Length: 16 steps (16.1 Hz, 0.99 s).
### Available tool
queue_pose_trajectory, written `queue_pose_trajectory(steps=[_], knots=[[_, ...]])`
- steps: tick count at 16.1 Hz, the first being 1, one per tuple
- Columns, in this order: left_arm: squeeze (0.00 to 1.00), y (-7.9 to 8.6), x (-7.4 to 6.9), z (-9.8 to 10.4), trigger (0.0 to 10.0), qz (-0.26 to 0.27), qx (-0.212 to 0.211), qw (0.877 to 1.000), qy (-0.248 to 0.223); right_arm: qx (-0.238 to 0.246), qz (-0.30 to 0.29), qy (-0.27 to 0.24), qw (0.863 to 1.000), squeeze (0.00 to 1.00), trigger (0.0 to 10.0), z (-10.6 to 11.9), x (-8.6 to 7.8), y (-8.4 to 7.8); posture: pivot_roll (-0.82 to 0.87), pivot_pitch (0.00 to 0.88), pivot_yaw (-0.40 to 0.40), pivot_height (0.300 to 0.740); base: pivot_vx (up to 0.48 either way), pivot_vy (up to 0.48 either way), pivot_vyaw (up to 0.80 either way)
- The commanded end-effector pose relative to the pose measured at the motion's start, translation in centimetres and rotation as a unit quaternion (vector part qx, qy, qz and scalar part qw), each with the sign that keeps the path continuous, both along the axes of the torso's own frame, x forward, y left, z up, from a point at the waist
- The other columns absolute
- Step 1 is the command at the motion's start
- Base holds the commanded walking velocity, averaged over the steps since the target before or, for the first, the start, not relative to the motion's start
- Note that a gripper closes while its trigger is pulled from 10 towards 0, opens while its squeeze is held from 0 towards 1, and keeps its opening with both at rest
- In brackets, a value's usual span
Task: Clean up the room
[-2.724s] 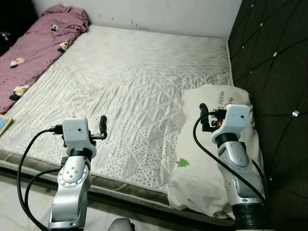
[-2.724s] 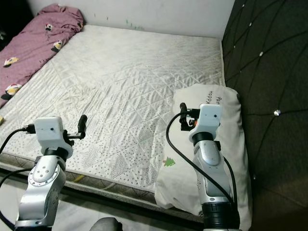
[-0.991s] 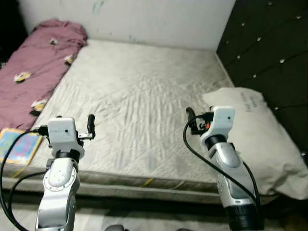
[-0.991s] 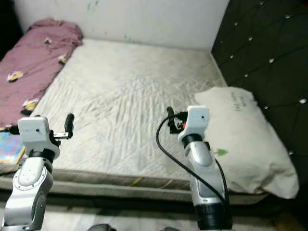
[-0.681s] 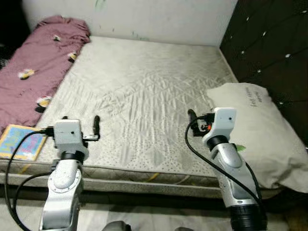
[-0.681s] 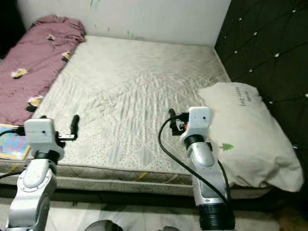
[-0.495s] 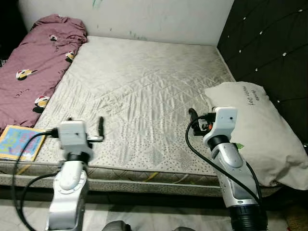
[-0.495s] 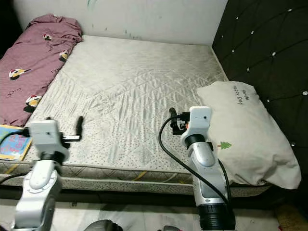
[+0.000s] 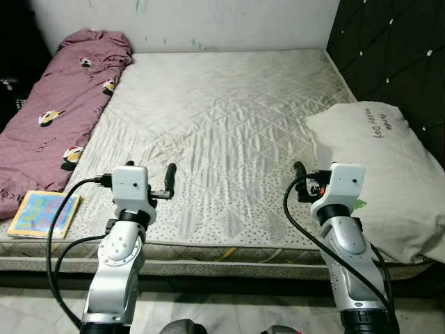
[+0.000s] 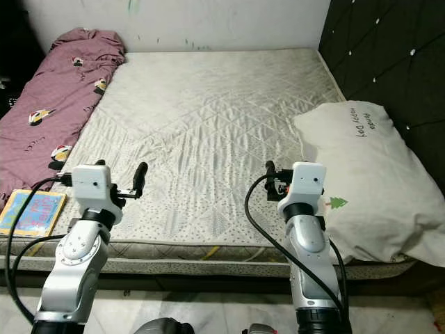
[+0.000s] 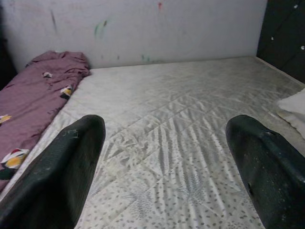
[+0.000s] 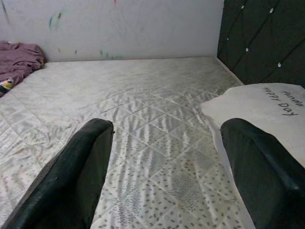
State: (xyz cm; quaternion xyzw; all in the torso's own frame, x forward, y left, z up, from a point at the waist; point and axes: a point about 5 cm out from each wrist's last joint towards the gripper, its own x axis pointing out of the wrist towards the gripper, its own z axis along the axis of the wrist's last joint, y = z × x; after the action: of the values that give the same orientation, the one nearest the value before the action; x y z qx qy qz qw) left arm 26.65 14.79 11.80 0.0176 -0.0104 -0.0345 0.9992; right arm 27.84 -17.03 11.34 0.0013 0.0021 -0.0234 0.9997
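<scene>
The robot stands at the foot side of a big bed with a bare, grey-white quilted mattress (image 9: 229, 118). A purple, crumpled blanket with small cartoon patches (image 9: 52, 118) lies along the robot's left edge of the bed. A flat, bright picture book with a blue and yellow cover (image 9: 46, 213) sits on the near left corner of the mattress, just beside the blanket's end. A big cream pillow with a little green tree and some writing (image 9: 379, 174) lies on the right side, against the dark padded headboard wall (image 9: 396, 56). The left hand (image 9: 169, 182) hangs over the near edge of the mattress, spread wide and holding nothing. The right hand (image 9: 300, 182) hangs over the near edge too, close to the pillow, and it is spread wide and empty as well. Nothing is picked up yet, so the job looks like it is just starting. The book is the closest loose thing to the left hand. To grab it well, the robot should probably step left, come down low, and pinch the book by its edge.
</scene>
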Motion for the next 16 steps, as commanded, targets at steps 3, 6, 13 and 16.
queue_pose_trajectory(steps=[3,6,13,16], knots=[[0.00,0.4,0.2,-0.1,10.0,-0.002,0.011,1.000,0.000,-0.018,0.001,-0.017,1.000,0.00,10.0,0.7,0.3,0.1,-0.09,0.004,0.063,0.740,0.000,0.000,0.00],[0.00,1.6,-0.9,-0.8,10.0,0.015,0.015,1.000,0.013,-0.022,0.033,-0.006,0.999,0.00,10.0,0.0,0.2,1.6,-0.05,0.000,0.038,0.740,0.000,0.000,-0.33],[0.00,2.4,-2.3,-1.2,10.0,0.031,0.004,0.999,0.015,-0.001,0.049,0.015,0.999,0.00,10.0,-1.2,0.7,2.5,0.01,0.000,-0.003,0.740,0.000,0.000,-0.29],[0.00,2.4,-2.1,-0.9,10.0,0.033,0.003,0.999,0.006,-0.005,0.068,0.012,0.998,0.00,10.0,-0.9,1.5,3.1,0.02,0.000,-0.023,0.740,0.164,0.000,0.00]])
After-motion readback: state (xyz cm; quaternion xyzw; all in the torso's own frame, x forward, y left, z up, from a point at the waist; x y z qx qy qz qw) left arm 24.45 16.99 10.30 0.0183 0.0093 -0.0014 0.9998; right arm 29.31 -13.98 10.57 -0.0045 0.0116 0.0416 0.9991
